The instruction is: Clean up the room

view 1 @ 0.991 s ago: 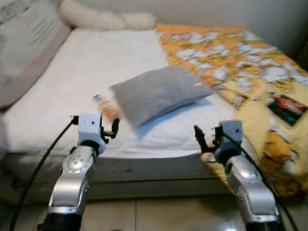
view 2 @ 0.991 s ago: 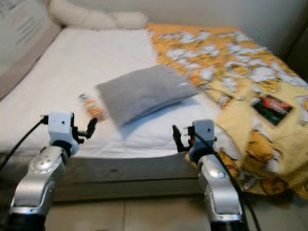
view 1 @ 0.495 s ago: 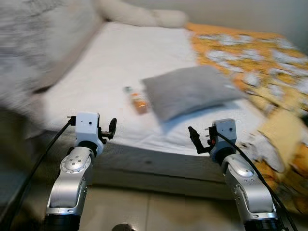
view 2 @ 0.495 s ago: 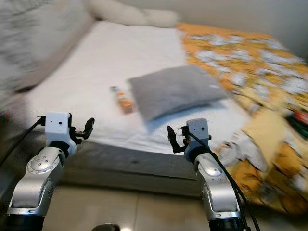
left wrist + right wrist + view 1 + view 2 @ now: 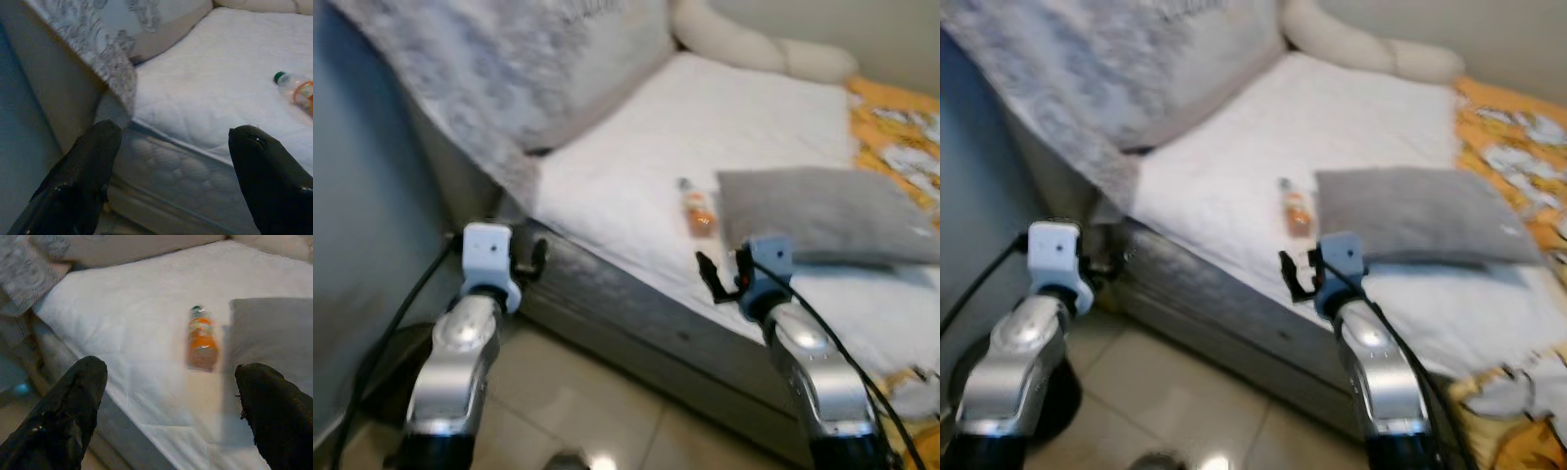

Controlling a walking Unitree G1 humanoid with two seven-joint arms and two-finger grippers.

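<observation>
Bottle [image 5: 202, 343], small, orange-labelled with a green cap, lies on its side on the white mattress [image 5: 724, 137], its body just beside the near corner of the grey pillow [image 5: 822, 211]. Whether bottle and pillow touch cannot be told through the blur. In the head view it sits at about one o'clock from centre, just beyond the right gripper [image 5: 722, 279].

Judging from the task, this loose bottle is the likeliest thing to clear off the bed, and the step in hand looks like the approach: neither gripper holds anything. In the right wrist view the bottle lies between the two black fingers [image 5: 68, 406] in line of sight but well ahead of them, cap pointing away; the fingers are spread wide. The next move would call for a reach forward over the mattress edge and a lowering so the fingers straddle the bottle across its width, without snagging the pillow corner at its three o'clock side.

The left gripper [image 5: 176, 161] hangs near the bed's corner, fingers also spread wide, with the bottle far off at its two o'clock. A patterned grey cover [image 5: 509, 78] drapes the bed's left side at ten o'clock, a cream bolster [image 5: 764, 54] lies along the far edge at twelve, and an orange printed blanket [image 5: 891, 127] shows at two o'clock.
</observation>
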